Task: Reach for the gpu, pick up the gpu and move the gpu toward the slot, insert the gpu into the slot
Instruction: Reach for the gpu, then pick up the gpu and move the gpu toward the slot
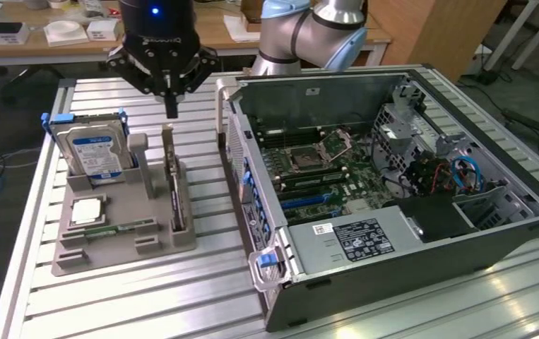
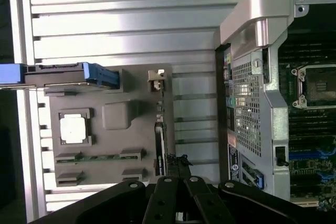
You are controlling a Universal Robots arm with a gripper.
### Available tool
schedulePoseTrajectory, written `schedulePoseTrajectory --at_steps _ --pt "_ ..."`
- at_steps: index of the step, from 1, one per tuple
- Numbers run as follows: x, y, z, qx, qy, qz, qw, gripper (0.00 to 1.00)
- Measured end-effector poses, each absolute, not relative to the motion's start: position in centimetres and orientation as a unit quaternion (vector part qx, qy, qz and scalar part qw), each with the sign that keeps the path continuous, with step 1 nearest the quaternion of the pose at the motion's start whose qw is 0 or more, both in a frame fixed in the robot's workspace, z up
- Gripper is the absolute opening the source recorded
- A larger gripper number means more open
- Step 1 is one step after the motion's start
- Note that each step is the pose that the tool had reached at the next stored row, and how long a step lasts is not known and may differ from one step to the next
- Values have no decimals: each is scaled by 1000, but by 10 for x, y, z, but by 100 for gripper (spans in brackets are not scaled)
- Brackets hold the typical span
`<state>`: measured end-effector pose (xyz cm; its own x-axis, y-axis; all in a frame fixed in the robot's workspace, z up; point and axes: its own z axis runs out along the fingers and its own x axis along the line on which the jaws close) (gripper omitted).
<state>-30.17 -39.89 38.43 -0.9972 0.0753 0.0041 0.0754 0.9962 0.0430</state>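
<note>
The tool (image 1: pixel 170 107), closed and empty, hangs above the gray holder (image 1: pixel 109 260). In the holder the gpu (image 1: pixel 173 187) stands on edge, with free tabletop (image 1: pixel 208 286) beside the holder.

Exterior cam: off the arm, high, angled down across the table (image 1: pixel 156 300) at mid range. It takes in the gripper (image 1: pixel 171 109), the gray holder (image 1: pixel 109 244) under it and the whole open computer case (image 1: pixel 392 275) beside it.
Wrist cam: sits behind the gripper (image 2: pixel 176 167), faces straight down along it, closer in.
Shared: gray holder (image 2: pixel 115 115), table (image 2: pixel 131 24) slats around it, the computer case (image 2: pixel 252 103) wall nearest the gripper, part of the motherboard (image 1: pixel 330 166) (image 2: pixel 315 135).
</note>
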Motion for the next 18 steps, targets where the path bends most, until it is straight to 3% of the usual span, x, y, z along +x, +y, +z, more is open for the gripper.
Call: schedulePoseTrajectory --at_steps 18 --pt "-337 -399 382 -38 -999 -21 8 10"
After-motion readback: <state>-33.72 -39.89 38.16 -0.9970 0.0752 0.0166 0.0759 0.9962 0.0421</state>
